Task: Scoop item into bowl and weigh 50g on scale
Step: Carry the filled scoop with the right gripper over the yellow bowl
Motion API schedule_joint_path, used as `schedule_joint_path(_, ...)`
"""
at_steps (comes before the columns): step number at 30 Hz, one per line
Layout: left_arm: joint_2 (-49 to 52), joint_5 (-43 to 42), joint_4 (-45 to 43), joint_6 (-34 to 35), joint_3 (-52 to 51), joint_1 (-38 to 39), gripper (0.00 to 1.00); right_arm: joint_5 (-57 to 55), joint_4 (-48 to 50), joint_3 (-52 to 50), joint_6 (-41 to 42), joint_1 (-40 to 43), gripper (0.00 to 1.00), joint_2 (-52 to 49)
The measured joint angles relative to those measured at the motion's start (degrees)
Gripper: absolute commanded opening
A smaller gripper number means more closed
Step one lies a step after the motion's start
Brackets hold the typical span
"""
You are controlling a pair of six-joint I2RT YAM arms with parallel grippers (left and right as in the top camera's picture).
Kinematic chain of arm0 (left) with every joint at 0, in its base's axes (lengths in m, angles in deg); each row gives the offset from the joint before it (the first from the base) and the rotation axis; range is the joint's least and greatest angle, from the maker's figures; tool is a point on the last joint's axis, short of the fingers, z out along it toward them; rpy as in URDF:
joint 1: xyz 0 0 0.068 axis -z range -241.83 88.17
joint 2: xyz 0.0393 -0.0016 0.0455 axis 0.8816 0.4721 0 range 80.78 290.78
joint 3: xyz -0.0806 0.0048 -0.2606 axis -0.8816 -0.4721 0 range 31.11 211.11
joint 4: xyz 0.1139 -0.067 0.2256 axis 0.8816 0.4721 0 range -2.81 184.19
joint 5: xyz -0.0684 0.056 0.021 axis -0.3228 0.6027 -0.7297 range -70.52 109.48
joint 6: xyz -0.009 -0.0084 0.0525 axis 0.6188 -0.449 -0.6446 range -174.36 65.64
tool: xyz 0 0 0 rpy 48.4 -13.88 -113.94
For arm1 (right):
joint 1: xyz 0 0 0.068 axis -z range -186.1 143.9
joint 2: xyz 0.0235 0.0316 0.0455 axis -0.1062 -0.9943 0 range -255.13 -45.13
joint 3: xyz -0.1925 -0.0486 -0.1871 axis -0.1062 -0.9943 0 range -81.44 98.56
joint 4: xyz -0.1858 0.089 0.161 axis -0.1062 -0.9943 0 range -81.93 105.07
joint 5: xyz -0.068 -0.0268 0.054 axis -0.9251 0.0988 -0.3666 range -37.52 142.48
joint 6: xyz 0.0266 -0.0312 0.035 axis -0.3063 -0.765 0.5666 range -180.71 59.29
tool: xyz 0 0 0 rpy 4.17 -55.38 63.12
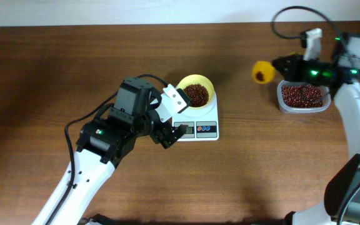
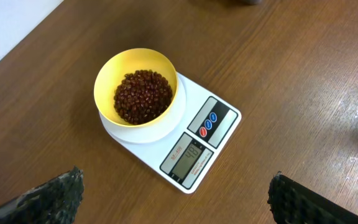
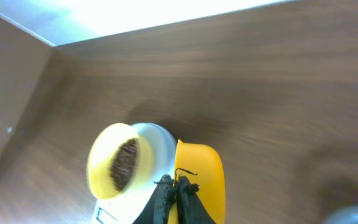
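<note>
Table edge: the dark wood-grain table [image 1: 55,62] ends at 12 o'clock against a pale strip, with a pale corner at 10 o'clock.
Open room: bare wood lies from 9 to 11 o'clock of the scale [image 2: 194,96]. More lies at 3 o'clock, between it and the tub [image 1: 280,103].
Scale: white, smooth and roughly square, with a grey display and red and blue buttons along its 6 o'clock edge in the overhead view. The digits are too small to read.
Bowl: the bowl [image 2: 114,71] is round, glossy pale-yellow plastic. It sits on the scale's platform toward 12 o'clock.
Beans: the beans [image 2: 143,96] are small, dark reddish-brown ovals, heaped loosely in the bowl's bottom. More fill the tub.
Tub: clear plastic with rounded corners, at 3 o'clock of the scale and well apart from it.
Scoop: the yellow scoop [image 1: 260,67] is at 2 o'clock of the bowl, just beside the tub's 10 o'clock corner. Something dark shows in its mouth.
Left arm: the left arm [image 1: 86,169] reaches in from 7 o'clock. The left gripper [image 1: 166,131] hangs over the scale's 7 o'clock corner, released. Its ribbed black fingers [image 2: 55,196] are spread wide and touch nothing.
Right arm: the right arm [image 1: 358,125] comes up from 5 o'clock. The right gripper [image 3: 174,186] is clenched on the scoop.
</note>
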Motion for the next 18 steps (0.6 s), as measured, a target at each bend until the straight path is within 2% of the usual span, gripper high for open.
schedule_joint_path(11,0.0,0.0,0.1,0.0,0.0,0.0,0.99,-0.1,6.8,0.0,8.4,-12.4,0.04,0.0)
schedule_joint_path(15,0.0,0.0,0.1,0.0,0.0,0.0,0.99,-3.4,8.3,0.0,8.1,-16.7,0.04,0.0)
schedule_joint_path(18,0.0,0.0,0.1,0.0,0.0,0.0,0.99,-5.0,8.5,0.0,4.4,-19.3,0.04,0.0)
